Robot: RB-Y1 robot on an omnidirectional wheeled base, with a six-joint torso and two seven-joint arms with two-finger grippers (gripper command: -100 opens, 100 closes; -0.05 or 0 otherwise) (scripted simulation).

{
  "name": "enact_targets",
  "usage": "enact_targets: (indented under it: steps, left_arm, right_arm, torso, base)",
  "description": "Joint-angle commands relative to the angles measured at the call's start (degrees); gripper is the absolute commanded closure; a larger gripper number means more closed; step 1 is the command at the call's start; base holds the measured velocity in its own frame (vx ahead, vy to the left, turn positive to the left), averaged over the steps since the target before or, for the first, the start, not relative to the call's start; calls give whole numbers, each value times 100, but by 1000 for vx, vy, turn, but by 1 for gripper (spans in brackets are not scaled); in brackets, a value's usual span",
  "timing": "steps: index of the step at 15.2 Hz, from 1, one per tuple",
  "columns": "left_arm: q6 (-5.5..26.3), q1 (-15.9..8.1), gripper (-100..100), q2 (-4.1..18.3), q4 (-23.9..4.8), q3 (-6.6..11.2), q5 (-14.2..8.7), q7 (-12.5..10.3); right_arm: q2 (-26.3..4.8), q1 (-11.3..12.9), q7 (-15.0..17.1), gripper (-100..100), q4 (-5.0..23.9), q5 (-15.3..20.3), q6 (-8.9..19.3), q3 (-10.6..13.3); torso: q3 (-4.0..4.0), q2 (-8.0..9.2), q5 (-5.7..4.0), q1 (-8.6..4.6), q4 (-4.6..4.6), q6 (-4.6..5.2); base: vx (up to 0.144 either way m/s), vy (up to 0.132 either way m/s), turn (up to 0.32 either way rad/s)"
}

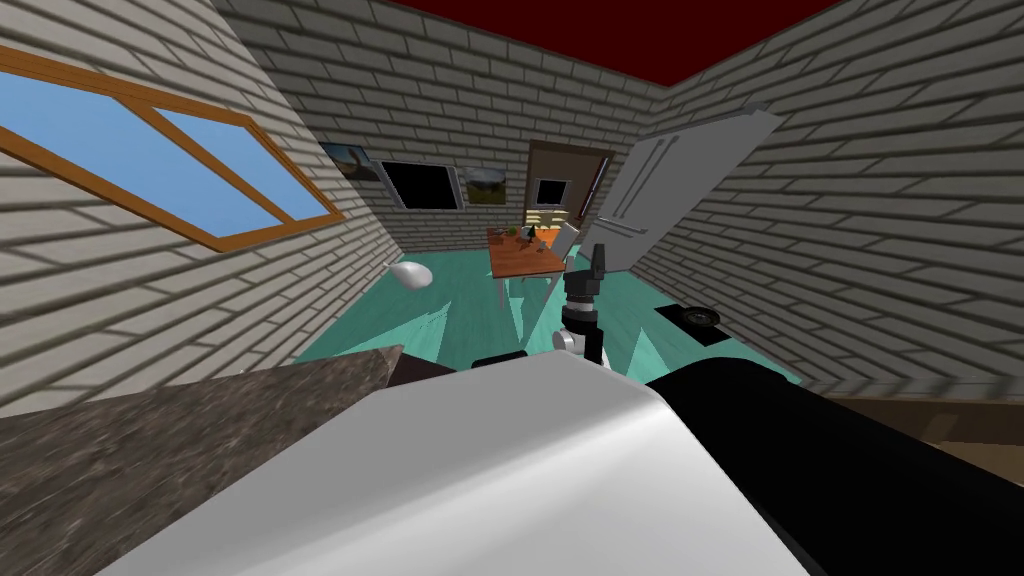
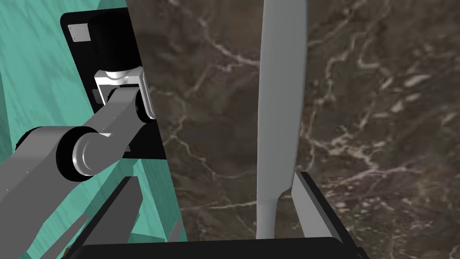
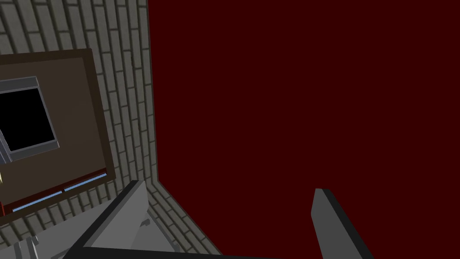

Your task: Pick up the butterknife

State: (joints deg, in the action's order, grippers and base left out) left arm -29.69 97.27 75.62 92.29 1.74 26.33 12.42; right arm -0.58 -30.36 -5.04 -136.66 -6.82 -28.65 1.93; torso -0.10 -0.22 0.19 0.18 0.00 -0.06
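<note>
Lying flat on a brown, white-veined counter (image 2: 359,112), the butterknife (image 2: 280,112) is plain light grey, with a long broad blade and a narrower handle. The handle end points toward the body of the left gripper (image 2: 215,177). The knife sits between that gripper's two fingers and well off centre. It is just beside one finger (image 2: 310,207); whether they touch cannot be confirmed. The other finger (image 2: 123,207) is past the counter's edge, over the teal floor (image 2: 36,67). The fingers stand wide apart and grip nothing.

In the head view, the counter shows as a mottled grey-brown slab (image 1: 150,450) at the robot's left.

The right gripper (image 1: 598,258) is raised in front of the chest and points upward. In its own wrist view, the right gripper (image 3: 227,186) has its fingers spread and nothing between them.

Farther off on the teal floor, a small brown table (image 1: 525,260) carries several small items too small to identify. A white chair (image 1: 680,190) stands just beside the table.
</note>
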Motion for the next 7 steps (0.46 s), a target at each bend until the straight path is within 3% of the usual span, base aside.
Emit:
enact_targets:
  steps: [1, 6, 7]
  left_arm:
    - [-36, 159, 100, 32, 46, 107, -27, 7]
    - [-156, 596, 100, 135, 151, 403, -107, 20]
    - [-131, 470, 100, 100, 110, 315, -83, 23]
  right_arm:
    - [0, 0, 0, 0, 0, 0, 0, 0]
    - [0, -1, 0, 0, 0, 0, 0, 0]
    - [-1, -1, 0, 0, 0, 0, 0, -1]
  torso:
    - [0, 0, 0, 0, 0, 0]
    - [-25, -42, 1, 13, -11, 2]
    - [-28, -46, 1, 13, -12, 3]
  base:
    - [9, 8, -3]
    - [52, 24, 3]
    - [37, 9, -3]
